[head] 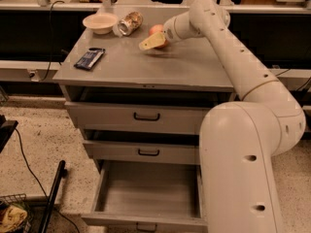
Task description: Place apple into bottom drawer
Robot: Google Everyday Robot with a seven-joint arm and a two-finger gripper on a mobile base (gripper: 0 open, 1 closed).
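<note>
The apple (156,30), reddish with a pale patch, sits on the grey cabinet top (184,67) near its back edge. My gripper (151,42) reaches in from the right, and its cream fingers (150,42) lie across the front of the apple and hide its lower half. The bottom drawer (148,194) is pulled open below, and its plain grey inside holds nothing.
A cream bowl (100,22) and a metallic can (130,23) lying on its side stand at the back left of the top. A dark flat packet (89,58) lies at the left. The two upper drawers (146,115) are slightly ajar. A black pole (53,198) leans at the lower left.
</note>
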